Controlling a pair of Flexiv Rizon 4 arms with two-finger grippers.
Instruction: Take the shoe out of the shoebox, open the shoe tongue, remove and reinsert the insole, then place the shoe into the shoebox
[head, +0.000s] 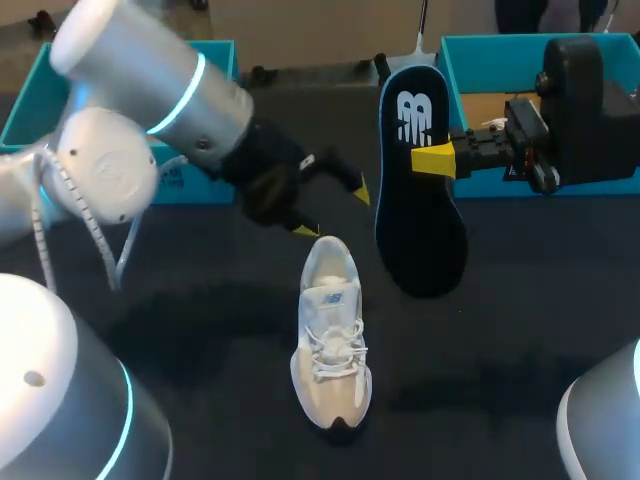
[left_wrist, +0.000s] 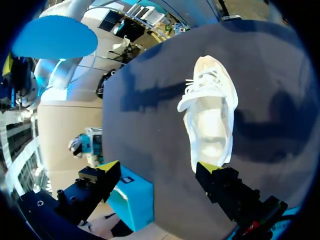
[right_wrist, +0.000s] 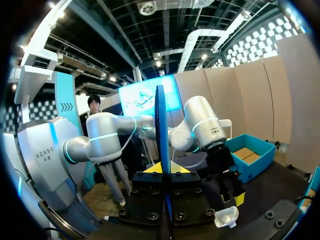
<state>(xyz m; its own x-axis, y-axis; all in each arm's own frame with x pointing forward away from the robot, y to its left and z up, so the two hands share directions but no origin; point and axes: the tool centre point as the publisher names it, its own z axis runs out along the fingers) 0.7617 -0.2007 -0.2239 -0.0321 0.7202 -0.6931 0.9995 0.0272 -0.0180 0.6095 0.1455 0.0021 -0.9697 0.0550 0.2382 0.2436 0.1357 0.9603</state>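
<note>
A white sneaker (head: 330, 335) lies on the dark table, toe toward the near edge, laces up. My left gripper (head: 335, 210) hovers open just behind its heel; in the left wrist view the sneaker (left_wrist: 210, 120) lies ahead of the open left gripper (left_wrist: 159, 170), nearer one finger, untouched. My right gripper (head: 433, 160) is shut on a dark navy insole (head: 420, 200), held above the table to the sneaker's right. In the right wrist view the insole (right_wrist: 161, 150) stands edge-on between the shut fingers of the right gripper (right_wrist: 164, 167), and the sneaker (right_wrist: 225, 217) shows beyond.
A teal shoebox (head: 480, 60) stands open at the back right, behind my right wrist. Another teal box (head: 190, 180) sits at the back left under my left arm, and shows again (left_wrist: 132, 200) beside my left gripper. The tabletop (head: 200, 330) around the sneaker is bare.
</note>
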